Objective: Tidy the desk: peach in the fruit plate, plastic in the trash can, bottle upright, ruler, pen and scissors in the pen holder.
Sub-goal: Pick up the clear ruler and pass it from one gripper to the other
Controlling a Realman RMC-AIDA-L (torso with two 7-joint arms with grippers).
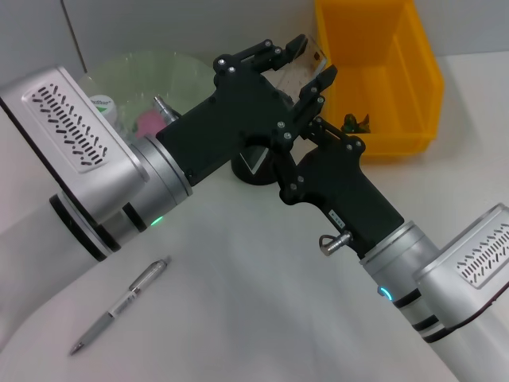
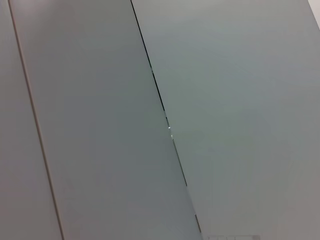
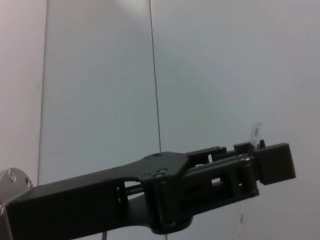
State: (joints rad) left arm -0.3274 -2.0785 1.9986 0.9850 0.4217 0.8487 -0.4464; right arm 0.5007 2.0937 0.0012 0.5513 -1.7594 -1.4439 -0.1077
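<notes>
My left gripper [image 1: 306, 62] pinches a clear flat ruler [image 1: 306, 68] above the black round pen holder [image 1: 256, 165], its step unfinished; my right gripper [image 1: 305, 107], close beside, I cannot tell. The silver pen [image 1: 121, 305] lies well away from the holder, undone.

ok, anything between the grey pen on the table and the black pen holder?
On the white table itself, nothing visible. Above it, the left arm passes beside the line from the grey pen to the round black pen holder. The left pincer is raised beyond the holder, the right pincer beside it.
</notes>
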